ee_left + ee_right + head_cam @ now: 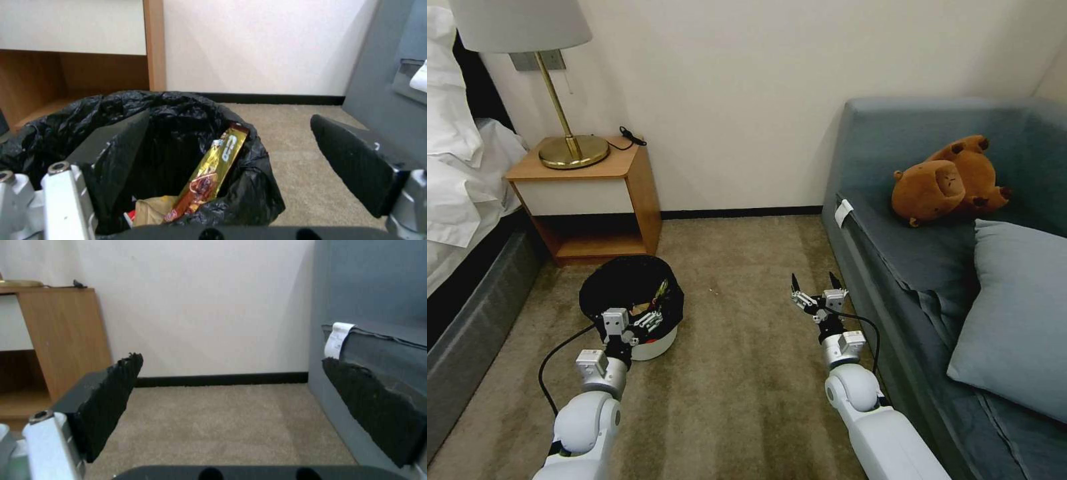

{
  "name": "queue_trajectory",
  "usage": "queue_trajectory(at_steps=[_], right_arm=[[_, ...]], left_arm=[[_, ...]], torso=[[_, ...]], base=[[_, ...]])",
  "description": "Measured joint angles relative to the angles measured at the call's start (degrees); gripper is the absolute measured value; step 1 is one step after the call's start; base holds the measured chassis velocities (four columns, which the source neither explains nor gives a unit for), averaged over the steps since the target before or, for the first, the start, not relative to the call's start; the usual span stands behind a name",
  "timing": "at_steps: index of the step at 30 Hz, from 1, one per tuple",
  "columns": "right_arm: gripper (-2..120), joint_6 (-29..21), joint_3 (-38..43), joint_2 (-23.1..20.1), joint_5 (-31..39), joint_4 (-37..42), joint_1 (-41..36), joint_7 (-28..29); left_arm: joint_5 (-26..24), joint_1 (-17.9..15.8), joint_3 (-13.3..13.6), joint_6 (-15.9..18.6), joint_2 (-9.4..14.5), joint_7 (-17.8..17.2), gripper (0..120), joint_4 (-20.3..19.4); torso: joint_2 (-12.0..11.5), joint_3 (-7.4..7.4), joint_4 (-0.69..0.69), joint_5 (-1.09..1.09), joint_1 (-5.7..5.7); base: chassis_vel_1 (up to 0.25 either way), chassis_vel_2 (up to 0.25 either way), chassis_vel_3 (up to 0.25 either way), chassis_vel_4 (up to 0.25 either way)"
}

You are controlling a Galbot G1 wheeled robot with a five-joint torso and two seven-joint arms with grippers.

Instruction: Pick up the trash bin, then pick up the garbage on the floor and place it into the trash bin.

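The trash bin [657,343] is white with a black bag [178,113] over its rim and stands on the carpet by the nightstand. Garbage lies inside it: a gold-brown wrapper [213,170] leaning on the bag wall, with crumpled brown paper [149,208] under it. My left gripper [650,321] is open at the bin's near rim. In the left wrist view one finger [111,146] is inside the bag and the other finger [356,163] is outside, off the bag. My right gripper [814,283] hangs open and holds nothing, above the carpet next to the sofa.
A wooden nightstand [594,200] with a brass lamp [570,150] stands behind the bin, and a bed [460,220] is on the left. A grey sofa [907,267] with a cushion and a brown plush toy [950,180] runs along the right. Bare carpet [740,320] lies between them.
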Motion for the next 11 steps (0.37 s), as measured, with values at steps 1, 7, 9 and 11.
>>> queue_trajectory(at_steps=[1,7,9,11], right_arm=[[100,-0.01,0.0,0.0,0.0,0.01,0.0,0.0],[100,-0.02,-0.02,0.0,0.03,0.02,0.0,0.0],[100,-0.02,-0.02,0.0,0.04,0.02,0.0,0.0],[100,-0.02,-0.02,0.0,0.04,0.03,0.0,-0.01]], left_arm=[[0.0,-0.01,0.0,0.01,0.0,0.0,97,0.0],[0.0,-0.01,-0.02,0.04,0.0,0.0,97,-0.02],[-0.01,-0.01,-0.02,0.05,0.0,0.0,97,-0.03],[-0.01,-0.01,-0.02,0.05,0.0,0.0,97,-0.04]], torso=[[0.0,0.0,0.0,0.0,0.0],[0.0,0.0,0.0,0.0,0.0],[0.0,0.0,0.0,0.0,0.0],[0.0,0.0,0.0,0.0,0.0]], base=[[0.0,0.0,0.0,0.0],[0.0,0.0,0.0,0.0],[0.0,0.0,0.0,0.0],[0.0,0.0,0.0,0.0]])
